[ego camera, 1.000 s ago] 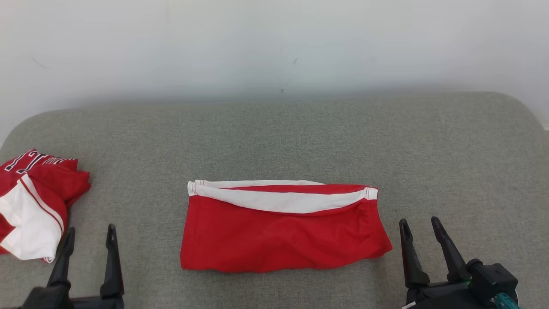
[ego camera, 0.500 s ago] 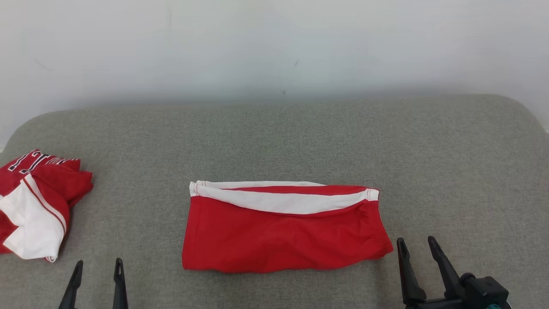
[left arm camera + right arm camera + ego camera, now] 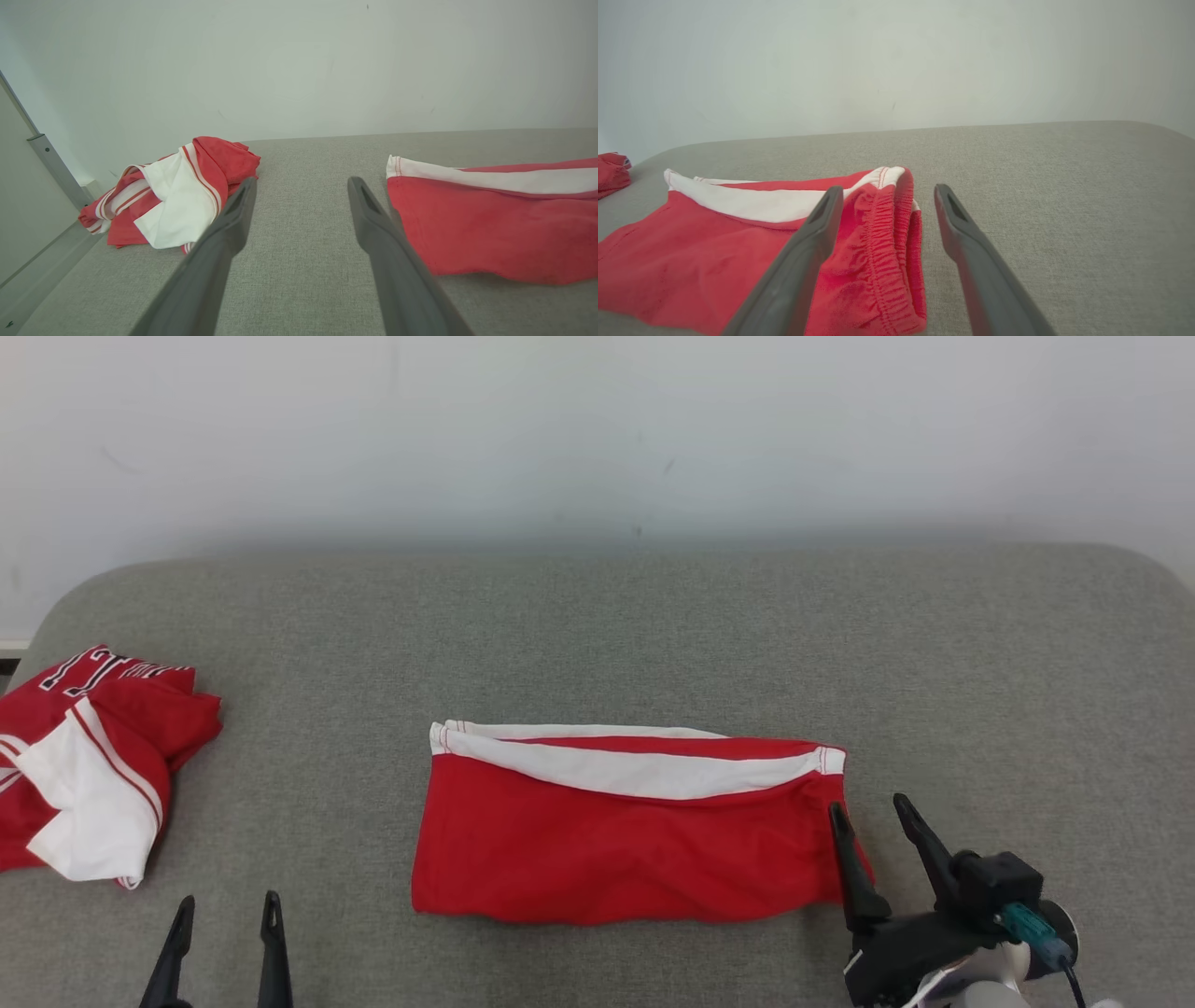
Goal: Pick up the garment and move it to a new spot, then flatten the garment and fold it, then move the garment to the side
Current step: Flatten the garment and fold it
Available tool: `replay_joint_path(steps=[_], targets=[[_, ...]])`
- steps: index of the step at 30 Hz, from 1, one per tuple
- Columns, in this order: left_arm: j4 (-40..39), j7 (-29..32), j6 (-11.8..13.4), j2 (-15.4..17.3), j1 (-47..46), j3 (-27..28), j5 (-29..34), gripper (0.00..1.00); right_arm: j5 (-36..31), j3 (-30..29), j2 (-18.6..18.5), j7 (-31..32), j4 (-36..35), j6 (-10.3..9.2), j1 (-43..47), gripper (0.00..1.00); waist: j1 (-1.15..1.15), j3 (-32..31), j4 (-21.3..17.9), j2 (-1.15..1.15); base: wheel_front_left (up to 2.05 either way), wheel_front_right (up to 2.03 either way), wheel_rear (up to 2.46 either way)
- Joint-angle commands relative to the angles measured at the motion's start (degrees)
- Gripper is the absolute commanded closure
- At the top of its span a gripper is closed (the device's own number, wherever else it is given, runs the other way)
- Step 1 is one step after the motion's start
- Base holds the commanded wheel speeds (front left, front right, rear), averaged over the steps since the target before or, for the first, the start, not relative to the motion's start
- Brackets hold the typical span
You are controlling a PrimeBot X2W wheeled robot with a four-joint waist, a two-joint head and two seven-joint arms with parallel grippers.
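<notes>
Shorts (image 3: 635, 831), red with a white band along the far edge, lie folded into a flat rectangle at the middle of the grey padded surface (image 3: 653, 635), their long side running left to right in front of me. My right end effector (image 3: 867, 803) is at their right end, released, its two dark fingers (image 3: 966, 242) spread wide. In the head view its inner finger overlaps the right edge of the red cloth while the outer one stands over bare surface just beside it. Through the right wrist view I see the gathered elastic edge of the shorts running up between the two fingers, so the jaws straddle that end; I cannot tell whether either finger touches the cloth. My left end effector (image 3: 229, 899) is low at the near left, likewise spread wide and holding nothing, over bare surface and apart from the shorts' left end. A crumpled red-and-white jersey (image 3: 93, 765) with dark lettering lies at the surface's left edge, apart from the shorts.
</notes>
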Motion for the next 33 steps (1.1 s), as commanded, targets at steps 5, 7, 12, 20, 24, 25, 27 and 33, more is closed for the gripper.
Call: replay_joint_path(steps=[5,7,12,20,24,25,27,33], targets=[[1.1,-0.2,-1.2,-1.1,-2.5,-0.6,1.2,0.00,-0.9,1.3,-1.3,0.3,12.3,-0.14,-8.2,0.00,0.00,1.4,2.5,0.00,0.00,0.00,0.00],[1.3,-0.2,-1.4,-1.2,-2.8,-0.7,1.2,0.00,-0.7,1.2,-1.3,0.3,14.7,-0.14,-9.5,0.00,0.00,1.7,2.8,0.00,0.00,0.00,0.00],[1.8,-0.2,-2.1,-1.9,-4.1,-1.4,1.7,0.00,-0.3,0.6,-2.2,0.1,25.0,-0.14,-14.6,0.00,0.00,2.8,4.7,0.00,0.00,0.00,0.00],[2.7,-0.2,-2.9,-2.3,-4.3,-1.1,1.8,0.00,2.8,0.6,-1.8,0.3,36.1,-0.15,-17.3,0.49,0.00,2.5,5.9,0.00,0.00,0.00,0.00],[3.0,-0.2,-3.0,-2.4,-3.0,-0.1,1.5,0.00,5.2,2.9,-3.2,0.1,36.2,-0.15,-18.2,1.00,0.00,1.3,5.1,0.00,0.00,0.00,0.00],[3.0,-0.2,-3.1,-2.5,-2.9,-0.1,1.6,0.00,5.5,3.2,-3.9,0.1,35.8,-0.15,-18.3,1.00,0.00,1.1,4.8,0.00,0.00,0.00,0.00],[3.0,-0.2,-3.2,-2.5,-2.6,0.0,1.8,0.00,6.0,4.1,-5.5,0.0,35.0,-0.15,-18.5,1.00,0.00,0.7,4.4,0.00,0.00,0.00,0.00],[2.5,-0.2,-3.4,-2.8,-2.3,0.6,1.8,0.00,7.9,6.0,-12.9,0.0,34.5,-0.15,-18.1,1.00,0.00,0.2,3.5,0.00,0.00,0.00,0.00]])
